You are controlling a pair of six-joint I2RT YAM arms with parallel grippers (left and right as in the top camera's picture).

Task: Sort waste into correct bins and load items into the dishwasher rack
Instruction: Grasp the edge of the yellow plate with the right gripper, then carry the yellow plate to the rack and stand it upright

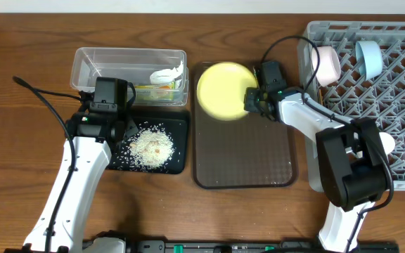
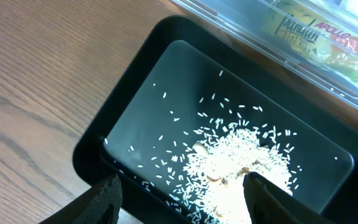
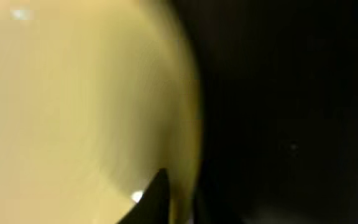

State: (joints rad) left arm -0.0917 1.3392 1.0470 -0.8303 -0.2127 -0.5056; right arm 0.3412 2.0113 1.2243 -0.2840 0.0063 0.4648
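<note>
My right gripper (image 1: 253, 100) is shut on the right rim of the round yellow plate (image 1: 222, 90) and holds it tilted over the far end of the brown serving tray (image 1: 245, 158). The right wrist view shows the plate (image 3: 73, 93) up close, its rim pinched between the fingers (image 3: 179, 205). My left gripper (image 1: 121, 130) is open and empty, low over the black tray (image 1: 178, 126), which holds the white rice (image 1: 151, 146). In the left wrist view the fingers (image 2: 182, 205) hang over the black tray, with rice (image 2: 235, 162) between them. The chopsticks are out of view.
The clear tub (image 1: 90, 60) behind the black tray holds the white crumpled scrap (image 1: 169, 72) and the printed wrapper (image 1: 153, 91). The grey rack (image 1: 399, 105) at the right holds the pink bowl (image 1: 327, 63) and the blue bowl (image 1: 368, 57). A white object (image 1: 386, 143) shows by the right arm.
</note>
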